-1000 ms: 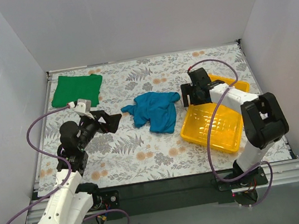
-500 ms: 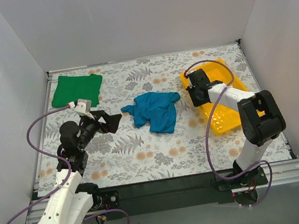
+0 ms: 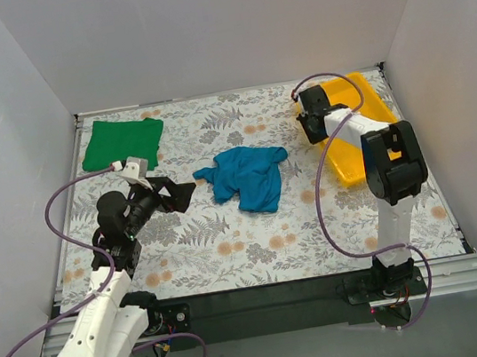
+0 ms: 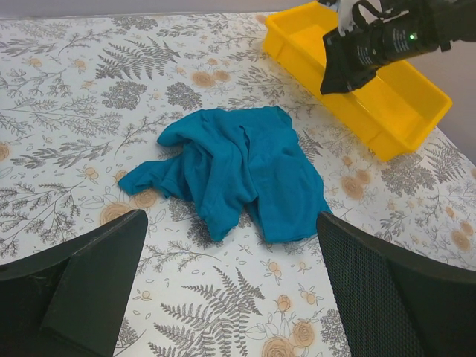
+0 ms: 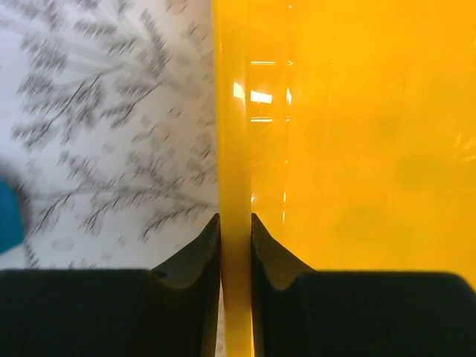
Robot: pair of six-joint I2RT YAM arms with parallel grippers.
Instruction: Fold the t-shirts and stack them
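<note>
Two t-shirts on the table, well apart.
Green shirt: folded flat into a rectangle, far left corner. Teal shirt: unfolded, crumpled, sleeve spread leftward, table centre.

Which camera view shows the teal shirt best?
The left wrist view: the teal shirt lies close and whole, its crumples clear. The top view shows it whole but small. The right wrist view shows only a blurred blue sliver.
</note>
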